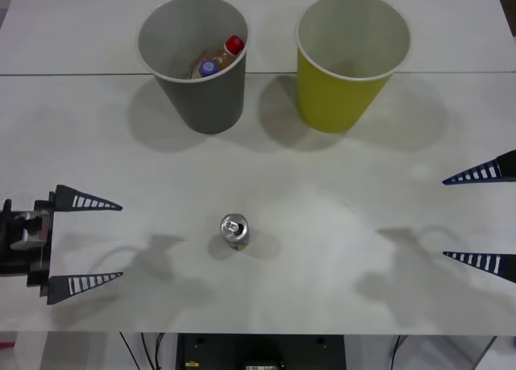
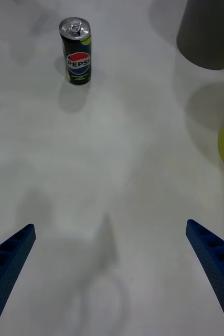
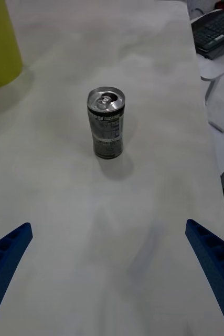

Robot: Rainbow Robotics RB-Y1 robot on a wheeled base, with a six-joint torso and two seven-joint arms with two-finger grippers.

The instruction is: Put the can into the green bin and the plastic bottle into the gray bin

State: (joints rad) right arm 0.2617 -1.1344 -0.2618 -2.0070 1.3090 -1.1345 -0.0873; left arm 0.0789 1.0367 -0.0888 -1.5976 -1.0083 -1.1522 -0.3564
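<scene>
Front cam looks down on my table (image 1: 322, 225) from above; both wrist cams sit low, sharing the can (image 1: 235, 230).

- We read "PEPSI" in black letters across the red-and-blue globe logo on the can (image 2: 77, 51).
- We cannot make out the small print on its other side.

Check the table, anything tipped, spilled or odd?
Nothing stands out. The can stands upright mid-table, both bins upright, bottles already inside the gray bin. Left claw and right claw sit open at the sides.
</scene>
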